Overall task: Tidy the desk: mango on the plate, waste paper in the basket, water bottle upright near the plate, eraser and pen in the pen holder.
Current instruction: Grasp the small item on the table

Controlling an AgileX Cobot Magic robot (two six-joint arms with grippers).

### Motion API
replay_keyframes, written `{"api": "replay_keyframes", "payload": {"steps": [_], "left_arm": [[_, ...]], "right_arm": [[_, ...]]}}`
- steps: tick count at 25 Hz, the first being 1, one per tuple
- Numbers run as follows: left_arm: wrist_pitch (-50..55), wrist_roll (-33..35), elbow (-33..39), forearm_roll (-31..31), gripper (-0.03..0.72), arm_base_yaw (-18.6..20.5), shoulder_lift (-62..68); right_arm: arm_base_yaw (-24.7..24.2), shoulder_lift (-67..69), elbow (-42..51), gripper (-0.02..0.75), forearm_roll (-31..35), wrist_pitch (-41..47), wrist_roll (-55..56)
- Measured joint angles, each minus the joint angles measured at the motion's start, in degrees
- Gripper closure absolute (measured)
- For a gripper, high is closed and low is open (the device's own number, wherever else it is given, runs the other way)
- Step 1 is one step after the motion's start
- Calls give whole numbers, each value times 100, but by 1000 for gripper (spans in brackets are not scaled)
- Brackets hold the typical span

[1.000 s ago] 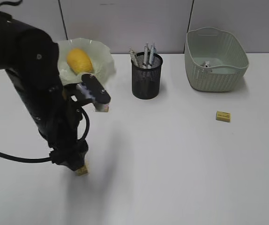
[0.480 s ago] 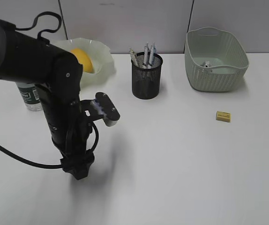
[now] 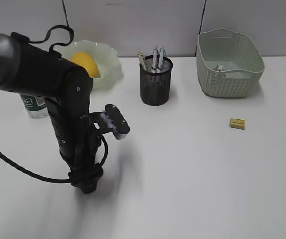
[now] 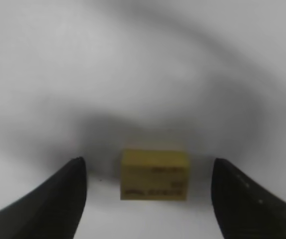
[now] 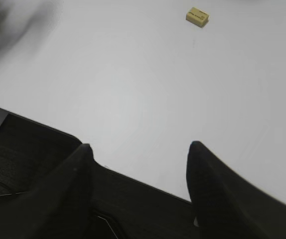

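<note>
A yellow eraser (image 4: 154, 174) lies on the white desk (image 3: 193, 164) between the two fingers of my left gripper (image 4: 148, 160), which is open and points straight down; neither finger touches it. In the exterior view the left gripper (image 3: 85, 186) hides that eraser. A second yellow eraser (image 3: 237, 123) lies at the right, seen also in the right wrist view (image 5: 197, 16). The mango (image 3: 85, 63) rests on the plate (image 3: 110, 62). Several pens (image 3: 155, 55) stand in the pen holder (image 3: 156, 82). The waste paper (image 3: 218, 68) lies in the basket (image 3: 228, 74). The water bottle (image 3: 33, 104) stands upright left of the arm. My right gripper (image 5: 140, 145) hangs open over the desk's front edge.
The left arm's black body and cable (image 3: 13, 164) fill the left of the desk. The desk's dark front edge (image 5: 133, 194) lies under the right gripper. A grey partition wall stands behind the plate, the pen holder and the basket.
The left arm has swung rightward and settled its gripper down over the near eraser, hiding it in the exterior view. The water bottle has come into sight behind the arm.
</note>
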Motion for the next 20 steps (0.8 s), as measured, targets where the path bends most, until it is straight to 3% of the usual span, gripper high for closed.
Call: {"api": "replay_keyframes", "payload": {"steps": [5, 15, 20], "left_arm": [[-57, 0, -9, 25, 128, 0, 84], [-118, -128, -60, 221, 363, 17, 138], [-118, -272, -66, 233, 380, 17, 138]], "right_arm": [[0, 0, 0, 272, -5, 0, 0], [0, 0, 0, 274, -5, 0, 0], [0, 0, 0, 275, -5, 0, 0]]}}
